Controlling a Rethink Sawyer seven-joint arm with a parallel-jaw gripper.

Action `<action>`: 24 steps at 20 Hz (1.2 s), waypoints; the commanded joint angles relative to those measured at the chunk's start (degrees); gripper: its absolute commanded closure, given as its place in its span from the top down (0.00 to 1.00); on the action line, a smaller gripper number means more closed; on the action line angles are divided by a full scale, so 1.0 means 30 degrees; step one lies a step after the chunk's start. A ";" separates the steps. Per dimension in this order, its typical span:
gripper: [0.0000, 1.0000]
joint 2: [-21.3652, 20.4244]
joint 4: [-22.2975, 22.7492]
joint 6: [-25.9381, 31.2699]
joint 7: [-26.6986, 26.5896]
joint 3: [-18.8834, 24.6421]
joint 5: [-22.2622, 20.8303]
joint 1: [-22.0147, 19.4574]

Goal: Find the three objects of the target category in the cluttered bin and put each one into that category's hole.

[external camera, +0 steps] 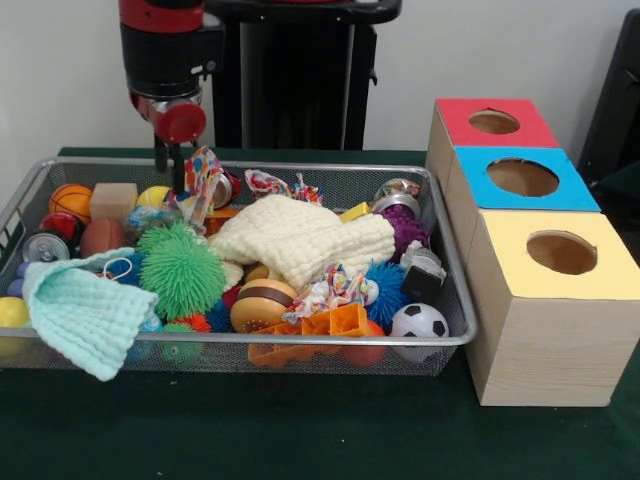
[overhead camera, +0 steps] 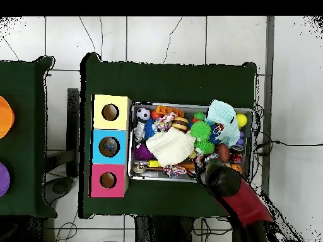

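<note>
While the red-and-black gripper (external camera: 168, 160) hangs over the wire mesh bin's (external camera: 455, 300) far-left part, it is open. Clutter fills the bin: cream knitted cloth (external camera: 305, 240) mid, spiky green rubber ball (external camera: 182, 273) left. Three-hole wooden box (external camera: 545, 300) stands beside.

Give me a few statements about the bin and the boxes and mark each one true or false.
1. The cream cloth lies near the middle of the wire bin. True.
2. The soccer ball sits inside the yellow box. False: it is in the bin, at the corner beside that box.
3. The blue box stands between the red box and the yellow one. True.
4. The hand hangs over the boxes. False: it is above the bin's opposite end.
5. The mint cloth drapes over the bin's front rim. True.
</note>
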 commanded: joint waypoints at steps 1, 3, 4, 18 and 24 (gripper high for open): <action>1.00 -0.0353 -0.2601 0.2219 0.4087 -0.0720 0.1393 0.0479; 1.00 -0.0383 -0.2609 0.2246 0.4077 -0.0726 0.1449 0.0524; 1.00 -0.0407 -0.2513 0.2125 0.4096 -0.0685 0.1493 0.0506; 1.00 0.1205 -0.1699 -0.2080 0.4258 0.1401 0.1639 -0.0767; 1.00 0.1701 -0.1621 -0.3039 0.4342 0.1865 0.1600 -0.1029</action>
